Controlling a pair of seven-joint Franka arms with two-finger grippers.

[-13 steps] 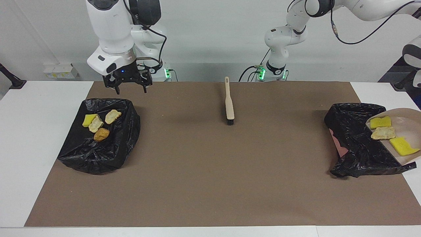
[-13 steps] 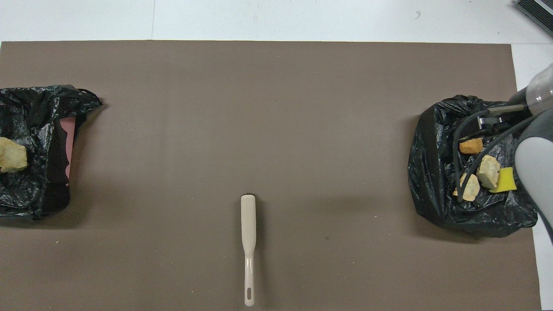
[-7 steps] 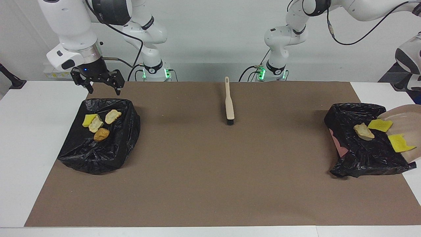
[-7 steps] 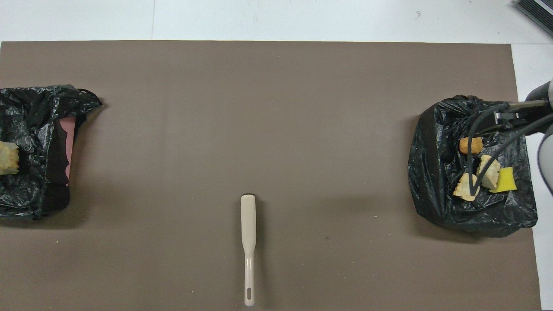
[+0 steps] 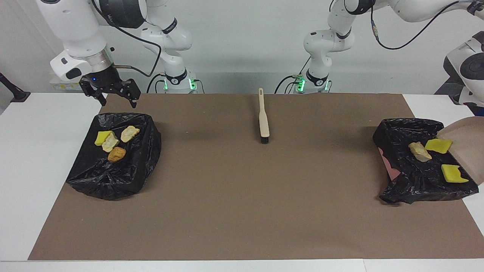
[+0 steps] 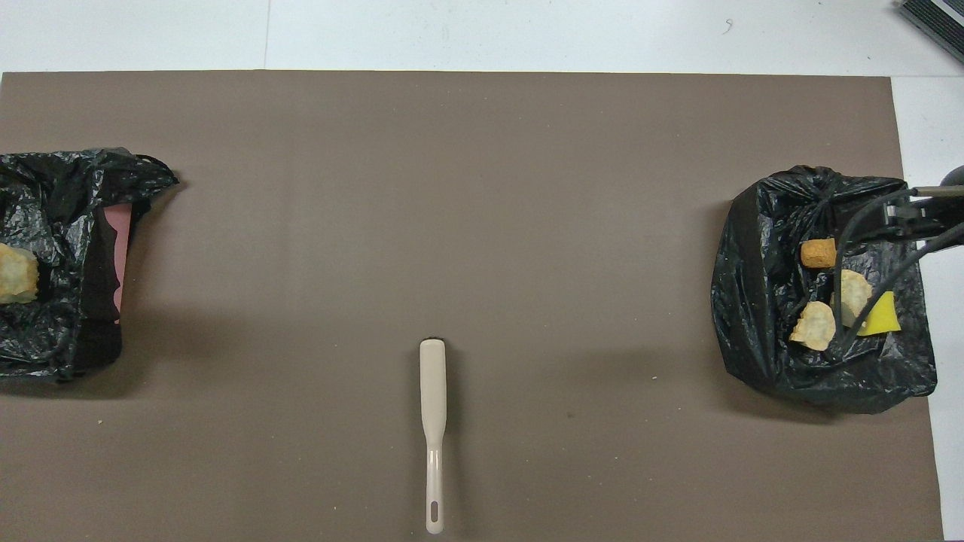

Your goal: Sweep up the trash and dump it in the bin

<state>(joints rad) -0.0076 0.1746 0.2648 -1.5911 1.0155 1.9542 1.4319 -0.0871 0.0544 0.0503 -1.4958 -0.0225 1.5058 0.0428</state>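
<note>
Since a second ago the dustpan (image 5: 467, 143) has tipped up steeply and its three scraps have slid off into the bin (image 5: 416, 166) at the left arm's end; right gripper (image 5: 113, 96) has crept a little further out toward the table's end.

Status as I read it:
- Trash: four pieces (image 5: 113, 143) in the bin at the right arm's end, three (image 5: 435, 155) in the bin at the left arm's end. I see no scraps loose on the mat (image 5: 242, 211). Sweeping and dumping look done.
- Left: set the dustpan down, pull both arms back.
- Brush (image 5: 263, 117) lies on the mat mid-table, near the robots, nobody holding it.

Grippers:
- Right: fingers spread wide, empty, hanging over the table edge by its bin. Waiting.
- Left: out of frame in both views. I take it as clamped tight on the dustpan's handle, since the pan hangs tilted over the bin rim.

View differences:
- Facing view shows the dustpan and both yellow sponges in the left-end bin; overhead crops that bin, showing only one beige chunk (image 6: 15, 272).
- Overhead shows the right arm's cables (image 6: 866, 226) across its bin, and the fingers at the bin's outer edge.
</note>
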